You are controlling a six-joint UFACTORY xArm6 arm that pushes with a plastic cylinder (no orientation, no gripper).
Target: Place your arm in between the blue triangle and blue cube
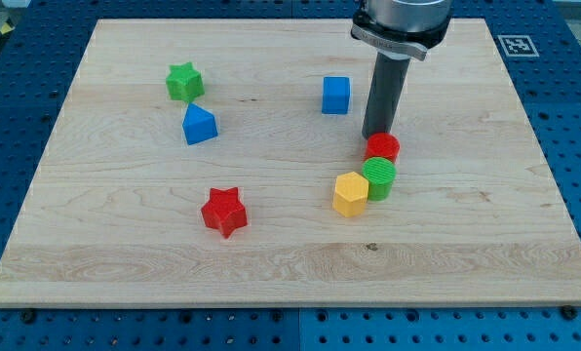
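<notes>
No pincer is fitted, so nothing is held. My tip is seen just behind the red cylinder, right of the blue cube; on a straight path toward the blue triangle, the cube could be pushed away.

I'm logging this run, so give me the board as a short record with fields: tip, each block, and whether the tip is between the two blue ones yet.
tip: my tip sits just behind the red cylinder, right of the blue cube
blue triangle: left part, below the green star
red star: lower middle
cluster: red cylinder, green cylinder and yellow hexagon bunched together
between the blues: not yet
</notes>
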